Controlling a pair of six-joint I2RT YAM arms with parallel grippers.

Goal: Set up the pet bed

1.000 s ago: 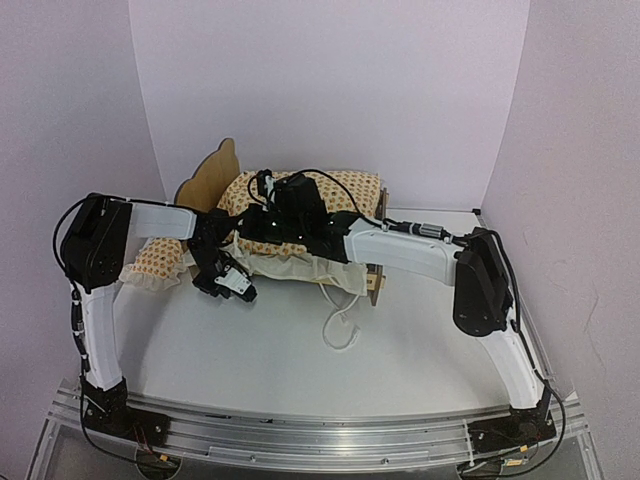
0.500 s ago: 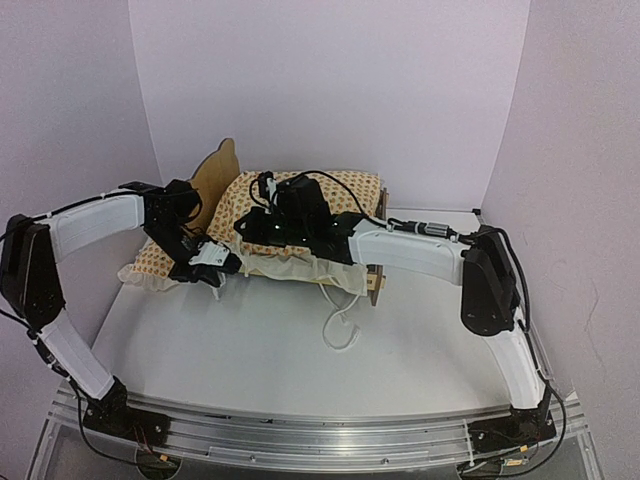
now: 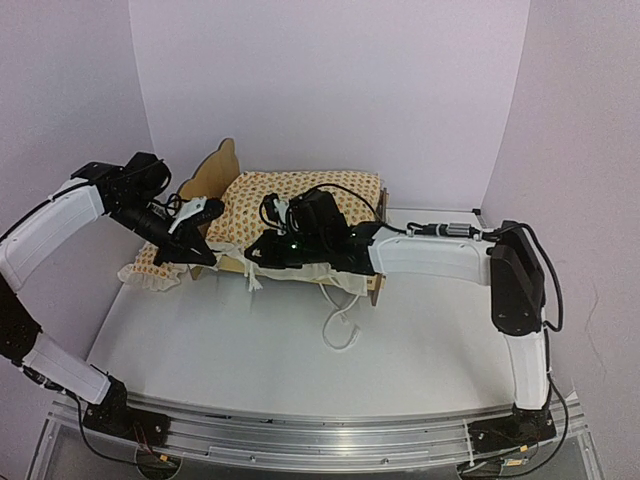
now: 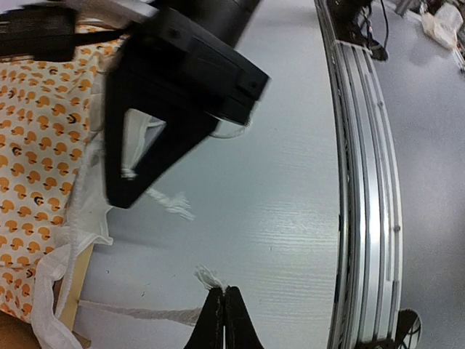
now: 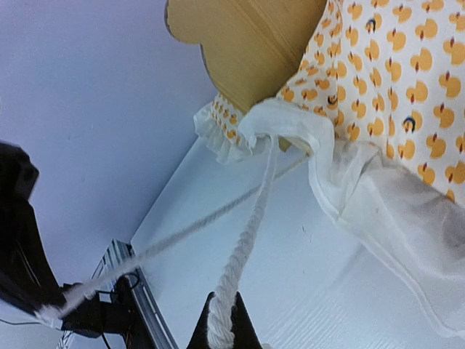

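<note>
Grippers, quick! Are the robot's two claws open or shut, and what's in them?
Left gripper: shut on the thin white tie string.
Right gripper: shut on the thick twisted white cord.

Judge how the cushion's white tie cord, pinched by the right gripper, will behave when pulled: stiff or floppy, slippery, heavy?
Probably floppy: the tie cord runs straight only because the right gripper pulls it taut from the cushion. Its twisted, rough strands likely resist slipping. It looks light, so a harder pull would probably drag the soft cushion.
</note>
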